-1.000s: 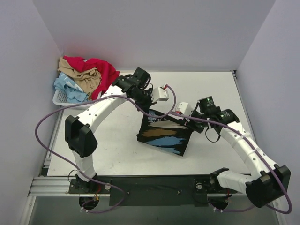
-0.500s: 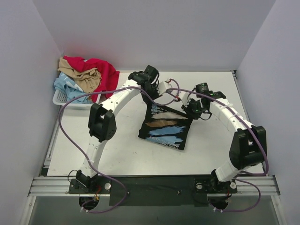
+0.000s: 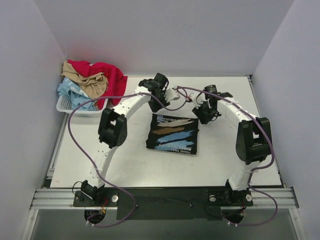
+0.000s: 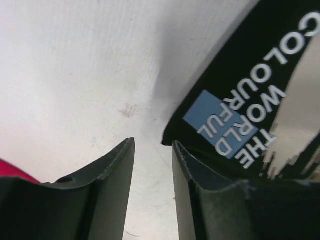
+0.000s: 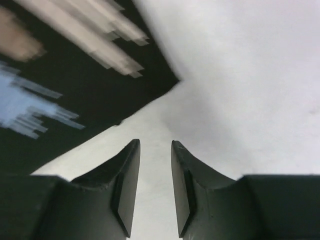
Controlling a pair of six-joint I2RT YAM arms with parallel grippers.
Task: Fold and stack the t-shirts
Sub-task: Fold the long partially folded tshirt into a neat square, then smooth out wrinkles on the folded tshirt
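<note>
Top external view: black t-shirt (image 3: 172, 135) lies folded flat; left claw (image 4: 153, 144) and right claw (image 5: 155, 143) both parted, empty.

Black t-shirt (image 3: 172, 134) and basket (image 3: 67, 106) on white table (image 3: 225, 160)

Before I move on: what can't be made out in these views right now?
Top view: heaped shirts overlap in the basket; their count is unclear.
Top view: the black t-shirt hides its own lower layers.
Left wrist: its print is cut by the frame edge and a finger.
Right wrist: the print is blurred.
</note>
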